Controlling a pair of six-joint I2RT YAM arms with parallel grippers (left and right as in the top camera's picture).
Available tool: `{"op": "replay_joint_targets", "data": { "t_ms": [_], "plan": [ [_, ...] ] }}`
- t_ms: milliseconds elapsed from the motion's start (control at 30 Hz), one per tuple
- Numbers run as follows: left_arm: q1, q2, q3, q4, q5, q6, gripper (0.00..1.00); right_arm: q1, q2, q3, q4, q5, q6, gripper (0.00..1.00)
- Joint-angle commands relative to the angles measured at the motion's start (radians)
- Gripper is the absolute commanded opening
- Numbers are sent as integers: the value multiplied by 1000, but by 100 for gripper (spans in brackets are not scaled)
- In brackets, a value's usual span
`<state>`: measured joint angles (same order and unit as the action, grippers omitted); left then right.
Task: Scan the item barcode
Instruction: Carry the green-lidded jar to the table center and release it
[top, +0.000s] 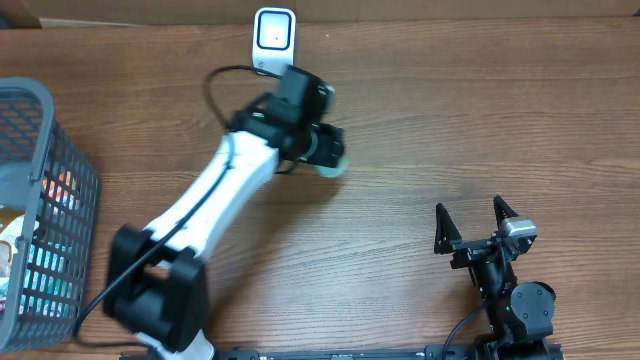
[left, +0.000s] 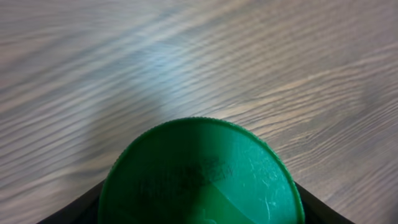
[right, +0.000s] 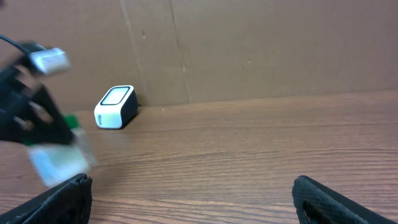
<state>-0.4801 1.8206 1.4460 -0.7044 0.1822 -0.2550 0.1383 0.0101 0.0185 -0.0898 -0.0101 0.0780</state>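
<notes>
The left tool (top: 330, 152) is closed partway around the item (left: 199, 177), a small container whose round green lid fills the lower half of the wrist view. Its 2 dark fingers (left: 81, 208) show at either side of the lid. The tool holds the item above the desk (top: 450, 120), just in front and to the right of the white scanner (top: 273, 35) at the far edge.

For a clean read, I judge that the barcode side must be turned toward the scanner's window and held near it, steady. The lid faces the wrist camera and no barcode shows in any view, so a slow roll of the wrist in front of the window seems the safest approach. The grip needs to be firm, since a smooth container could slip.

The right tool (top: 478, 222) stands wide open and empty, well apart at the front right. A grey basket (top: 60, 150) of other goods sits at the left edge.

Raised lettering crosses the lid but is too faint to read. The scanner shows no legible mark.
</notes>
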Motion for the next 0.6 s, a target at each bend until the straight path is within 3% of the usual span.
{"op": "replay_joint_targets", "data": {
  "t_ms": [0,200,267,300,567],
  "plan": [
    [-73,78,9,100,-37,-13,57,3,-7,-10,6,9,1,100],
    [-166,142,9,188,-159,-45,64,3,-7,-10,6,9,1,100],
    [-198,153,9,190,-201,-44,80,3,-7,-10,6,9,1,100],
    [-210,153,9,194,-212,-44,99,3,-7,-10,6,9,1,100],
    [-208,124,19,197,-216,-36,100,3,-7,-10,6,9,1,100]
  ]
}}
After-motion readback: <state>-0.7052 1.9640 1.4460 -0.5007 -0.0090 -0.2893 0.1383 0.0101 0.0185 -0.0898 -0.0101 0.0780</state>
